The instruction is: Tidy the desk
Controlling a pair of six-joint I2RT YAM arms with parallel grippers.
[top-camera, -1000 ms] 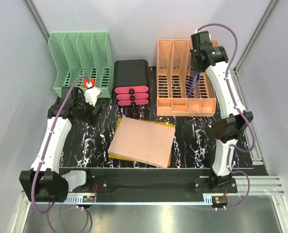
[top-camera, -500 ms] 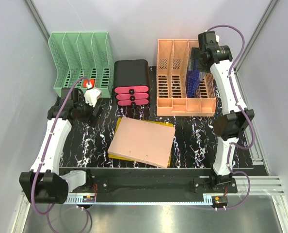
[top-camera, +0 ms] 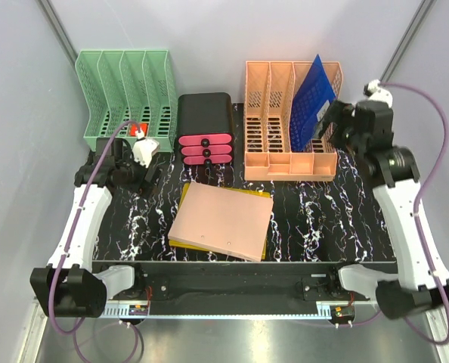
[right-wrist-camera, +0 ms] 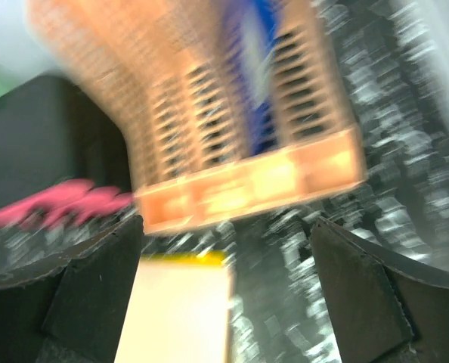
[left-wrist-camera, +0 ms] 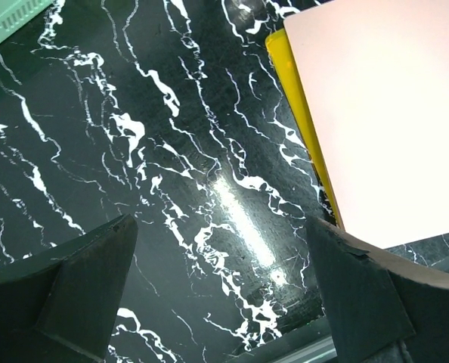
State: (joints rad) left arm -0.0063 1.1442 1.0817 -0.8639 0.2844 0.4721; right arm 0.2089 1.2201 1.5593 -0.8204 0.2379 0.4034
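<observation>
Now right tool (top-camera: 336,125) spread wide, empty, backed off blue folder (top-camera: 313,94) in orange rack (top-camera: 270,162), left tool (left-wrist-camera: 223,302) likewise

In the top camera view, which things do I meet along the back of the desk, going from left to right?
The green file rack → black drawer unit with pink drawers → orange file rack, which holds a blue folder.

Bright even light; right-wrist view motion-blurred
</observation>
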